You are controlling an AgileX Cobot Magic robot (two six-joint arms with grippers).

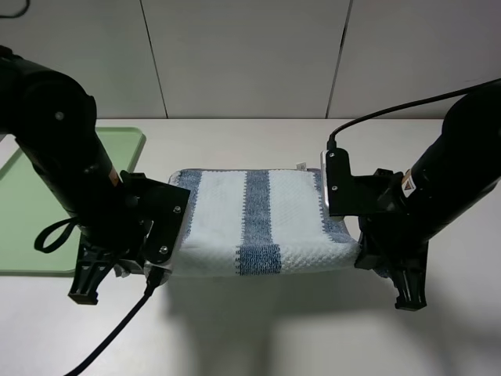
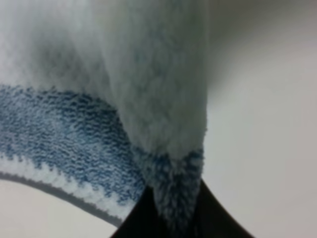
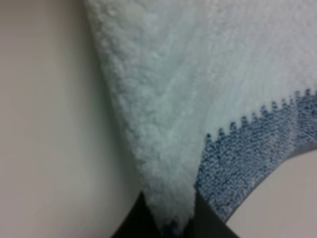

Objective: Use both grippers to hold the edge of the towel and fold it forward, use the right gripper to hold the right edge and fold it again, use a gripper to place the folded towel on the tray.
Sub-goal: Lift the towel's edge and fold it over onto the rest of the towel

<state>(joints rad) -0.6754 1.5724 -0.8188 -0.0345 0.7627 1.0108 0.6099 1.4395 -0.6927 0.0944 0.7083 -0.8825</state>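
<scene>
The towel [image 1: 227, 227], white with blue bands, is found in the middle of the bench [image 1: 313, 329]. Its far edge rests on the surface and its near edge is raised clear of it, so that a shadow is cast beneath. The first step, the forward fold with both tools, is judged to be in hand and not yet finished, since the raised edge has not been laid over the far one. The left near corner is seen pinched in the left tool [image 2: 171, 220], which is closed narrowly on a tuft of blue pile. The right near corner is clamped in the same way by the right tool [image 3: 168, 223], with white pile bunched between the jaws. For the next move, both corners would need to be carried together, level and at an even pace, up and over toward the far edge. They would then be lowered so that the edges meet squarely before either tool is opened; uneven travel is likely to skew the fold. The left arm [image 1: 70, 157] is bent down from the upper left, its wrist beside the towel's left side. The right arm [image 1: 454, 172] is angled down from the right to the opposite side. The green tray [image 1: 16, 211] lies at the far left, partly hidden behind the left arm.
</scene>
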